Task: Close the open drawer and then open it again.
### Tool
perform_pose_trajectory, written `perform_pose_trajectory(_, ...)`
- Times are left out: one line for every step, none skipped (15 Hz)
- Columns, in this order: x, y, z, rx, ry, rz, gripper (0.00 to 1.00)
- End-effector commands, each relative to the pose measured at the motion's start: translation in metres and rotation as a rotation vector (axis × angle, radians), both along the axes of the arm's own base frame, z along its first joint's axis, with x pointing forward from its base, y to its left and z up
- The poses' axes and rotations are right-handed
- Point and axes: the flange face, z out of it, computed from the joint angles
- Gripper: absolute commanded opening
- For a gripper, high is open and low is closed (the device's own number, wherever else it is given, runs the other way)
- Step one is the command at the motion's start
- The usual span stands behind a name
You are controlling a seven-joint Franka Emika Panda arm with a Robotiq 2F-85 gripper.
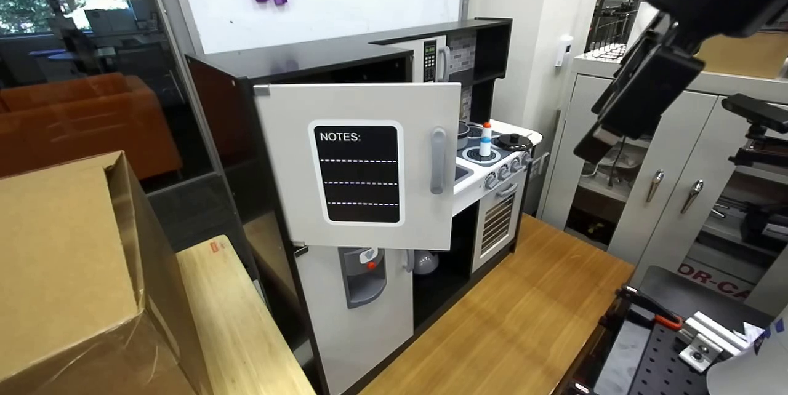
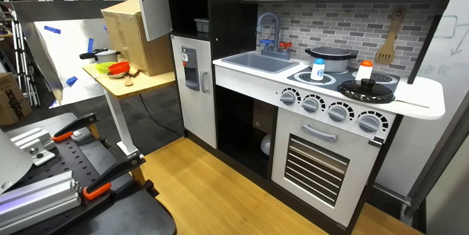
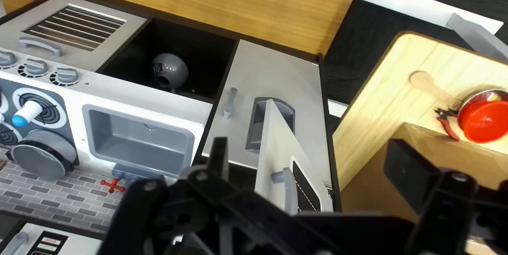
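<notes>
The open thing in view is a hinged white door (image 1: 357, 173) with a black NOTES panel on the toy kitchen's tall cabinet; no open drawer shows. The door stands swung out, and its grey handle (image 1: 438, 161) faces outward. The door also shows edge-on in an exterior view (image 2: 155, 4) and in the wrist view (image 3: 272, 159). My gripper (image 1: 594, 146) hangs in the air to the right of the door, well apart from it. In the wrist view my gripper (image 3: 313, 163) has its fingers wide apart and empty, with the door and its handle (image 3: 291, 191) seen between them.
A lower cabinet door (image 2: 196, 114) is shut under the open door. A cardboard box (image 1: 68, 259) stands on a wooden side table (image 1: 240, 321) beside the cabinet. The counter has a sink (image 2: 260, 63), a pot (image 2: 331, 59) and a black lid (image 2: 366, 91). An oven door (image 2: 315, 154) is shut.
</notes>
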Motion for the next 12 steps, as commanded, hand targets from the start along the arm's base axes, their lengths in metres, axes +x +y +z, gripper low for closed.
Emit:
perform_pose_trajectory(0.0005,0.0002,0.0003,-0.001,0.002,0.000,1.00)
perform_pose_trajectory(0.0006,0.0003,0.0001,-0.001,0.003,0.000,1.00)
perform_pose_trajectory(0.0006,0.0003,0.0001,-0.001,0.003,0.000,1.00)
perform_pose_trajectory(0.0006,0.0003,0.0001,-0.001,0.003,0.000,1.00)
perform_pose_trajectory(0.0006,0.0003,0.0001,-0.001,0.003,0.000,1.00)
perform_pose_trajectory(0.0006,0.0003,0.0001,-0.001,0.003,0.000,1.00)
perform_pose_trajectory(0.0006,0.0003,0.0001,-0.001,0.003,0.000,1.00)
perform_pose_trajectory(0.0006,0.0003,0.0001,-0.001,0.003,0.000,1.00)
perform_pose_trajectory(0.0006,0.0003,0.0001,-0.001,0.003,0.000,1.00)
perform_pose_trajectory(0.0011,0.0003,0.0015,0.003,-0.003,0.002,1.00)
perform_pose_trajectory(0.0004,-0.0003,0.0034,0.005,-0.022,0.006,1.00)
perform_pose_trajectory(-0.0010,-0.0010,0.0051,0.022,-0.043,0.010,1.00)
